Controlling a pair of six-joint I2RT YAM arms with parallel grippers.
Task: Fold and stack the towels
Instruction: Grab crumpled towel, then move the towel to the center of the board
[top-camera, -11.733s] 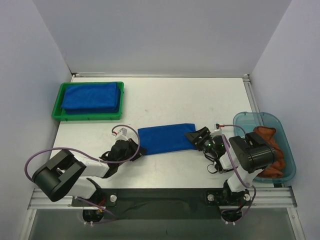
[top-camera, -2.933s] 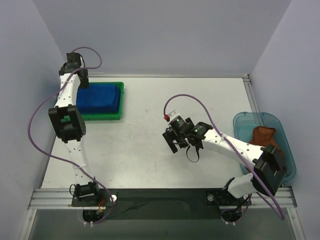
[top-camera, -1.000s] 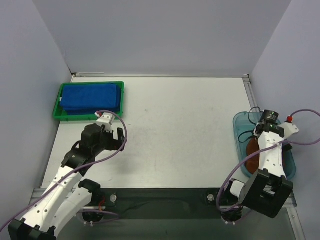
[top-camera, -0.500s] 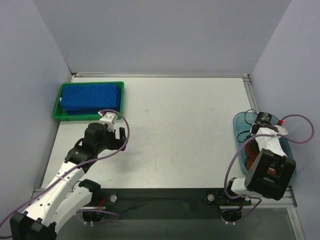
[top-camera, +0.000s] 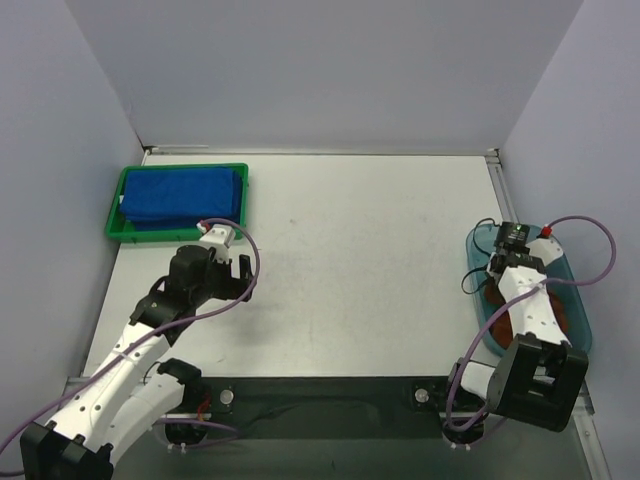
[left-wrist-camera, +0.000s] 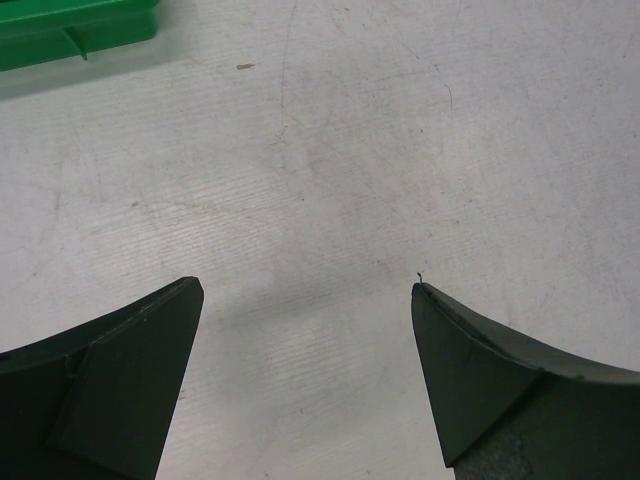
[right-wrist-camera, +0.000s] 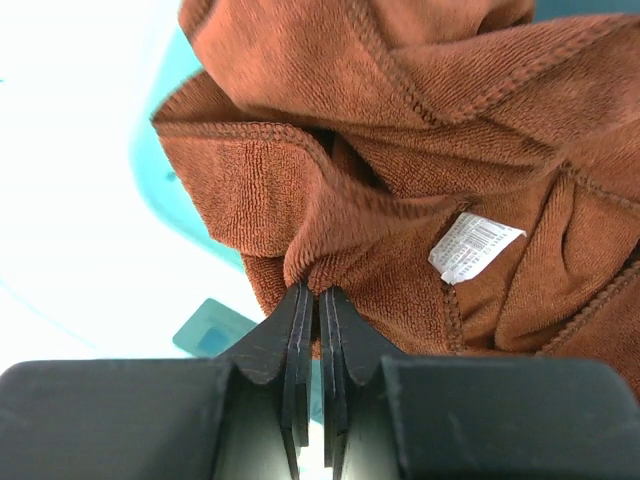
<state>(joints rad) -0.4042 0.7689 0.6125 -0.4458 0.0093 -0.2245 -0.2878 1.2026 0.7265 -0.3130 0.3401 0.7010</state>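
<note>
Folded royal blue towels (top-camera: 182, 192) lie stacked in the green tray (top-camera: 178, 232) at the far left. A crumpled rust-brown towel (right-wrist-camera: 420, 170) with a white label (right-wrist-camera: 472, 245) fills the right wrist view; a bit of the same towel (top-camera: 505, 312) shows beside the arm in the teal bin (top-camera: 485, 240). My right gripper (right-wrist-camera: 313, 290) is shut on a fold of the rust-brown towel inside that bin. My left gripper (left-wrist-camera: 305, 290) hangs open over bare table just right of the tray's near corner, nothing between its fingers (left-wrist-camera: 130, 350).
The green tray's corner (left-wrist-camera: 70, 25) shows at the top left of the left wrist view. White walls enclose the table on three sides. The right arm (top-camera: 525, 310) hides most of the bin's inside from above.
My right gripper moved across to the bin and closed on the rust-brown towel. The left arm rose and its gripper opened.
</note>
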